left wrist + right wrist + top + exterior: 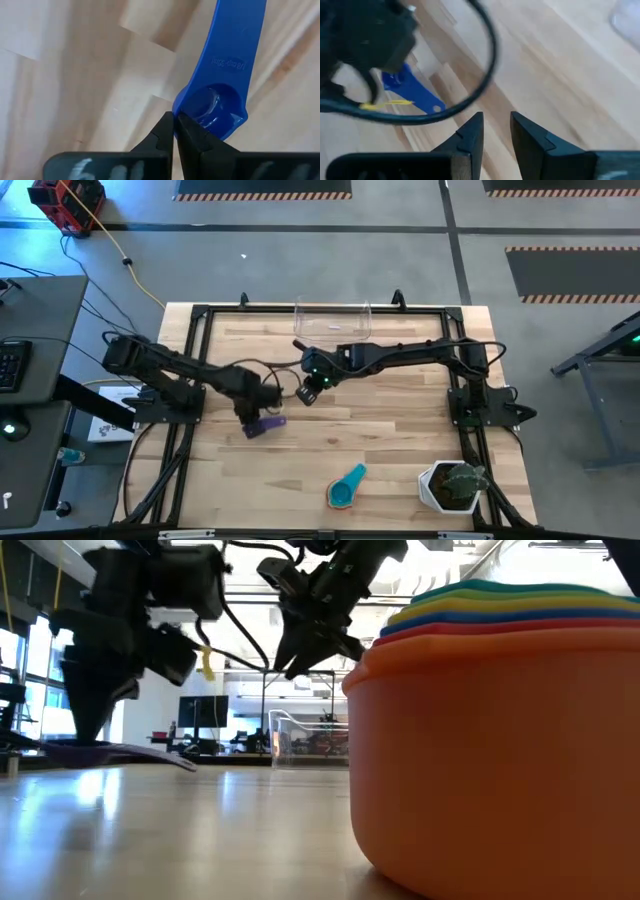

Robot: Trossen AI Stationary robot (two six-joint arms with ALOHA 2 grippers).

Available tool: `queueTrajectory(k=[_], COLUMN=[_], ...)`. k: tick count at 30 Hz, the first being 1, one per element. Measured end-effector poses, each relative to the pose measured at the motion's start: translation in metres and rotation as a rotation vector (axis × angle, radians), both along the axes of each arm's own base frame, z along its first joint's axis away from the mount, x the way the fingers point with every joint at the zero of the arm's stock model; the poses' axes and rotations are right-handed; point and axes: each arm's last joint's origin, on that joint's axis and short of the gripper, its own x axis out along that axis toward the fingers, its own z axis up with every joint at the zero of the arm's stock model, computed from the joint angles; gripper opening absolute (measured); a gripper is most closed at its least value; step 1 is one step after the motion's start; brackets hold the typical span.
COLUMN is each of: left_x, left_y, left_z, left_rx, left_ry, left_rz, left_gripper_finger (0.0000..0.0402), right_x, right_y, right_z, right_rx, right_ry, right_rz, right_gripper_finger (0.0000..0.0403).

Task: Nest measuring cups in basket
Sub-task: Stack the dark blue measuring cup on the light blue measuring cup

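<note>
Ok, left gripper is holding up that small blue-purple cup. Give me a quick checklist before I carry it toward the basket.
1. Left gripper closed: ok, fingers pinched together at the rim of the small cup.
2. Rim really between the fingers: ok; the tips meet right at its edge in the left wrist view.
3. Cup resting on the table: no, it is held up in the left gripper in the low view.
4. Right gripper clear: ok, it holds nothing, fingers slightly apart, above the table near the basket.
5. Basket reachable: ok, at the table's far edge; contents cannot tell.
6. Nested stack out of the path: ok, at the near edge.
</note>
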Motion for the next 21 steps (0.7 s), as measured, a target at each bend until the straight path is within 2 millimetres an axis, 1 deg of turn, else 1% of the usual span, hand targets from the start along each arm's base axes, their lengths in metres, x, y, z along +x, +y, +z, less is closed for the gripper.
queueTrajectory(k=[5,11,16,21], left_x=[-0.002,0.002,0.001,0.009], left_y=[-0.025,-0.052,-0.058,-0.060], left_z=[0.000,0.001,0.001,0.003], left_rx=[-0.010,-0.074,-0.038,-0.010], left_ry=[-0.014,-0.126,-0.152,-0.262], left_rz=[-0.050,-0.176,-0.245,-0.365], left_gripper_finger=[0.0001,0.0001,0.0003,0.0006], right_x=[-0.003,-0.004,-0.004,-0.002], right_y=[0.012,0.028,0.041,0.051], right_z=[-0.002,-0.002,-0.002,0.000], right_rx=[0.047,0.040,0.032,0.029], right_ry=[0.036,0.035,0.031,-0.003], right_rz=[-0.046,-0.070,-0.062,-0.043], right_gripper_finger=[0.0087,0.0087,0.0087,0.0087])
